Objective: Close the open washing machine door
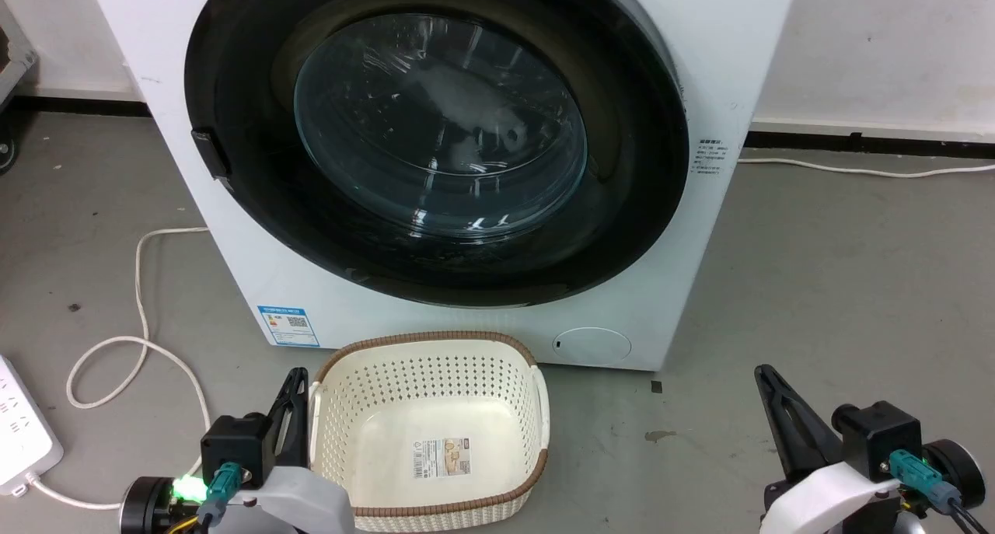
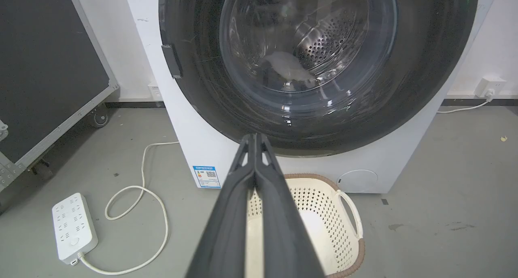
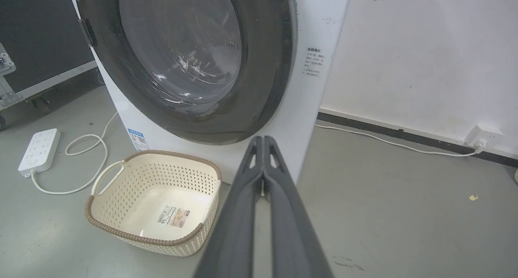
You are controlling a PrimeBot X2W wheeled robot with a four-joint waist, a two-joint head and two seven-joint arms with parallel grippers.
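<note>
Resting low near the floor (image 1: 839, 285), both arms point their jaws up and forward toward the machine (image 1: 723, 44). The left gripper (image 1: 295, 382) stands at the lower left of the head view, just beside the left rim of the basket (image 1: 538, 410). The right gripper (image 1: 767, 378) stands at the lower right, well apart from the basket and from the machine. The door (image 1: 439, 126) lies flat against the front of the machine, its black rim around the glass; whether it is latched, I cannot tell.

The left wrist view looks through the glass to the steel drum (image 2: 323, 47) with something pale inside, and it has a black case (image 2: 44, 59) on wheels at its left side. The right wrist view sees the machine more from the side and brings a small text sticker (image 3: 313, 61) beside the door and a wall socket (image 3: 483, 135) with a white cable. The head view gives the blue label (image 1: 288, 326) and the round hatch (image 1: 592, 345) under the door, with the basket on the floor before them. A power strip (image 2: 73, 227) lies on the floor left of the machine.

In each wrist view the jaws meet at the tips, with nothing between them and touching nothing.
</note>
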